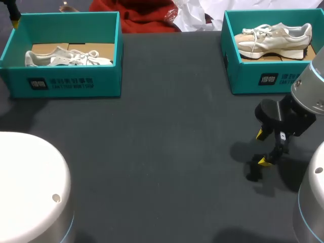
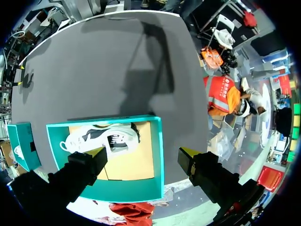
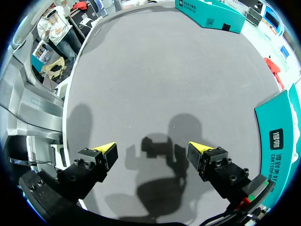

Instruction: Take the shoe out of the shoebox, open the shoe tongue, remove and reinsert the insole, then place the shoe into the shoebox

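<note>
Evidently nothing's begun: the white sneaker [image 2: 94, 136] lies in its teal shoebox [image 2: 159, 160], left gripper [image 2: 143, 153] and right gripper [image 3: 153, 148] gaping empty.

Right arm [image 1: 311, 94]: was silver-grey with a blue ring.
Right gripper [image 3: 152, 149]: was black, yellow-tipped, with screws.
Left gripper [image 2: 142, 153]: was black, yellow-tipped.

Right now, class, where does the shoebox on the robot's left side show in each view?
Head view: left shoebox at the back left of the table.
Left wrist view: just ahead of the left gripper, shoe inside.
Right wrist view: far across the table, well beyond the right gripper.
Shared landmark: the right shoebox, in all three.
</note>
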